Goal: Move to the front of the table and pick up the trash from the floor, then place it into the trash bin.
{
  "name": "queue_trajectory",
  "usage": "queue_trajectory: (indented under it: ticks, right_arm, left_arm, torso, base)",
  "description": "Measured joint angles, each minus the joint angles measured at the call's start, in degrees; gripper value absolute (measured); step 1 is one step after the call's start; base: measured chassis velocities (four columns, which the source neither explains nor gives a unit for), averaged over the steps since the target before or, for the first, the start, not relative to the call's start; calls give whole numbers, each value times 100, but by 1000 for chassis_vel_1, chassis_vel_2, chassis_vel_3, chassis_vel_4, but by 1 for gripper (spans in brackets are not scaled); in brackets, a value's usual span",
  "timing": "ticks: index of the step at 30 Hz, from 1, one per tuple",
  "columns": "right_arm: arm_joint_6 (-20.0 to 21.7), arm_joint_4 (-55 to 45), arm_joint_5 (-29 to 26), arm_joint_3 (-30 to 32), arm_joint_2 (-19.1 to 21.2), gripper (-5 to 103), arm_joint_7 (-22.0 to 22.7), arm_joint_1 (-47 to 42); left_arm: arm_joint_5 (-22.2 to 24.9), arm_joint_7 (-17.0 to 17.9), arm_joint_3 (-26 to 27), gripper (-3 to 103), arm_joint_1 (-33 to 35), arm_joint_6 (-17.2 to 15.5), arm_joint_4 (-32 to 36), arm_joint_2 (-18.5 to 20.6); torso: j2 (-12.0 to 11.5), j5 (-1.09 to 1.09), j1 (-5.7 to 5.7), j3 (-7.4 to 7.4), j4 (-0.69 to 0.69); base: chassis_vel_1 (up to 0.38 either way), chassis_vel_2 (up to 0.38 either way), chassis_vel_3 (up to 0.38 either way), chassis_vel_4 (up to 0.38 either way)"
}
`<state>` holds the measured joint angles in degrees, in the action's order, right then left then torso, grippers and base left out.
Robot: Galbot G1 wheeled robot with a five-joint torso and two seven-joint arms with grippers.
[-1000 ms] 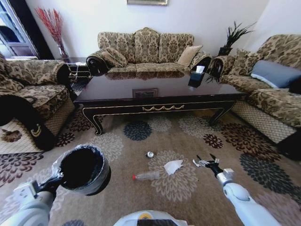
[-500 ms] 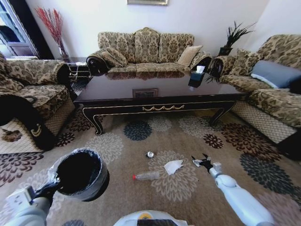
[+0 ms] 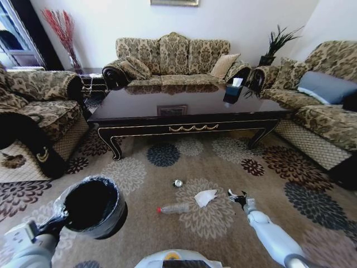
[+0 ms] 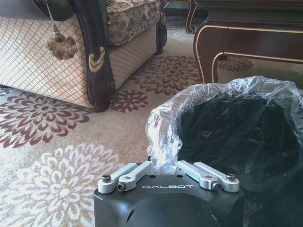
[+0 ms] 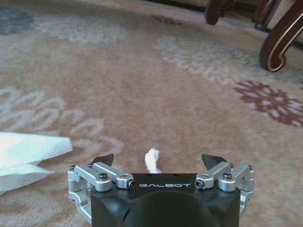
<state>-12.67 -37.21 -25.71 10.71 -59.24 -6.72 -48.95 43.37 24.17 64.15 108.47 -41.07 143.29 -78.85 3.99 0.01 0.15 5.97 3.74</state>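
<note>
The dark glossy table stands ahead on the flower-patterned floor. Trash lies in front of it: a clear bottle with a red cap, a crumpled white paper and a small silvery piece. My right gripper hovers low and open just right of the paper. In the right wrist view that gripper has a small white scrap on the carpet between its fingers, with the paper off to one side. My left gripper is shut on the rim of the bag-lined black trash bin, held up at lower left.
Patterned sofas surround the carpet: one on the left, one behind the table, one on the right. A dark tissue box sits on the table. A carved table leg stands beyond the right gripper.
My right gripper has moved left and a little nearer, coming down open over the small white scrap. The left arm with the bin has drifted slightly left and down.
</note>
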Motion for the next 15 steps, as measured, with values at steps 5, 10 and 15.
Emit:
queue_trajectory:
  ticks: [5,10,15]
  right_arm:
    - [-46,388,212,-36,-217,100,-40,295]
    - [-37,584,334,-44,-404,103,58,409]
    - [98,648,360,-36,-521,90,293,431]
  left_arm:
    - [6,2,38,4,-5,0,-2,10]
    - [12,6,40,4,-8,0,-5,-9]
    - [52,10,65,4,-26,1,-4,9]
  torso:
    - [0,0,0,0,-1]
    - [0,0,0,0,-1]
    - [0,0,0,0,-1]
  base:
    - [0,0,0,0]
    - [0,0,0,0]
    - [0,0,0,0]
